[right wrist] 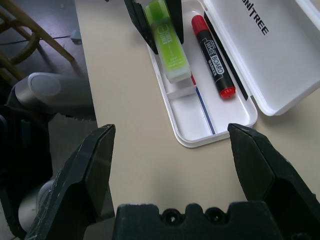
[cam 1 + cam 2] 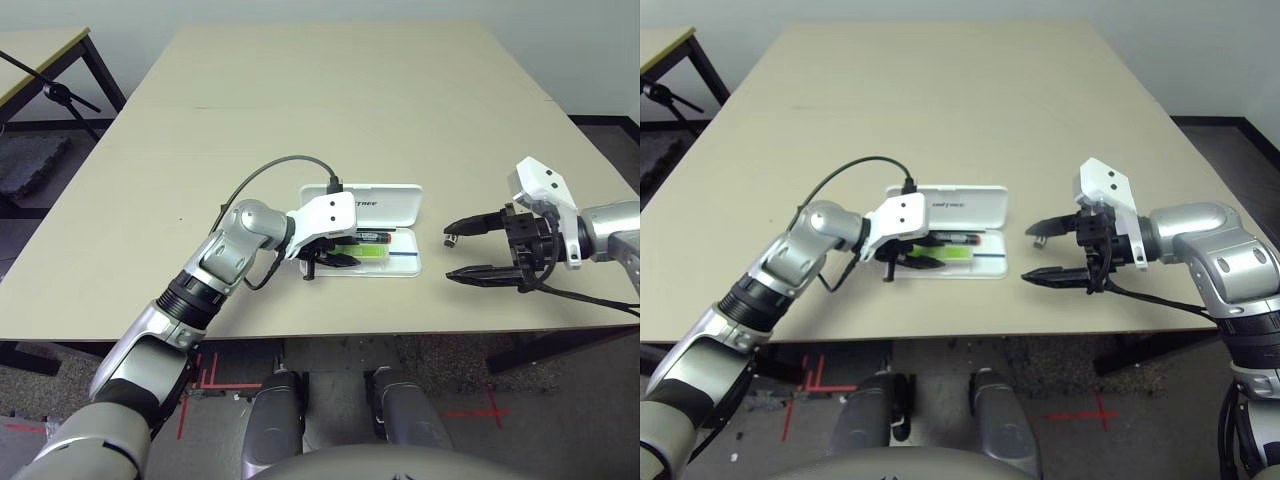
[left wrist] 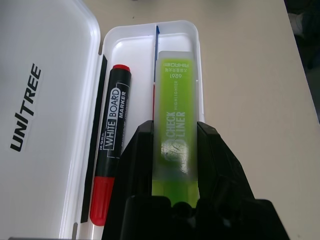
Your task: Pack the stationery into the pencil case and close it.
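A: Left wrist view shows you why your left hand sits so low. Its two black fingers squeeze the green highlighter from both sides, right over the tray of the white pencil case.

B: So is the highlighter in yet?

A: Nearly. I think you hold it there so it can drop in flat, beside the red marker. The marker already lies in the tray, next to the lid's hinge.

B: And the lid?

A: It lies wide open and flat on the surface, so nothing blocks you.

B: What about your right hand?

A: It waits off to the side of the case, fingers spread wide, holding nothing. I guess it stays clear until the lid needs closing.

B: And the room?

A: You have a big tan surface. The floor is dark, with red tape marks near your feet, and another tan table stands at the far left.
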